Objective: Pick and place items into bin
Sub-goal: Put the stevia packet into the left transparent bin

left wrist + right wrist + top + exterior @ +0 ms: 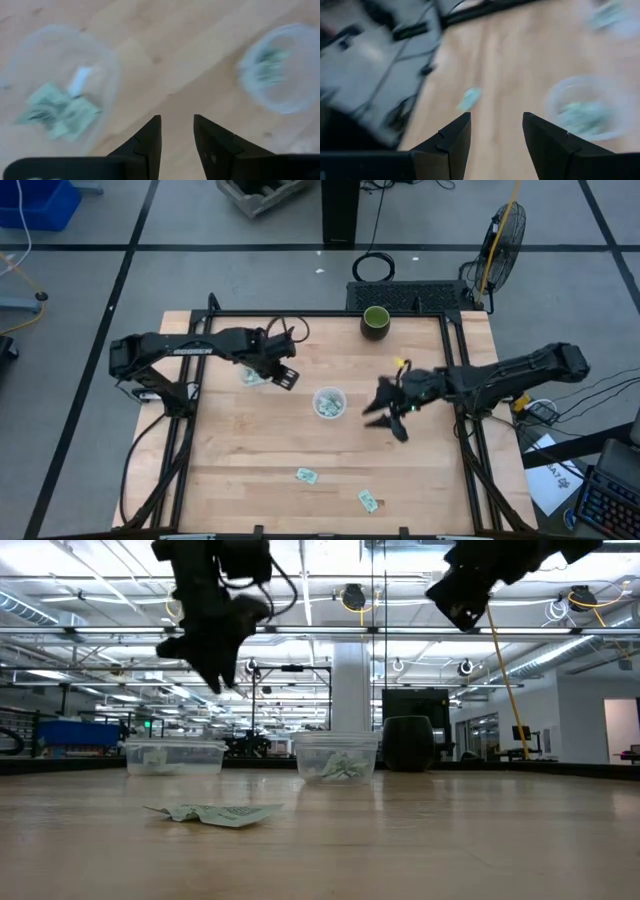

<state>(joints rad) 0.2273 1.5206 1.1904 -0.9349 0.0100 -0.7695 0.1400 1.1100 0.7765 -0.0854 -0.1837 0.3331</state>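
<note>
Two light green and white packets lie flat on the wooden table near its near edge (pixel 306 475) (pixel 368 500); one shows in the low view (pixel 215 813) and one in the right wrist view (pixel 469 98). More packets sit inside two clear cups: the left cup (pixel 252 375) (pixel 55 95) and the middle cup (pixel 328 402) (pixel 582 107). My left gripper (pixel 285 370) (pixel 177 125) hangs open and empty above the table, just right of the left cup. My right gripper (pixel 385 415) (pixel 495 122) is open and empty, raised to the right of the middle cup.
A dark green cup (pixel 375 320) stands near the table's far edge. A black frame (pixel 455 360) runs along the table's sides. Bare wood lies between the cups and the loose packets. Cables and a fan are on the floor beyond the table.
</note>
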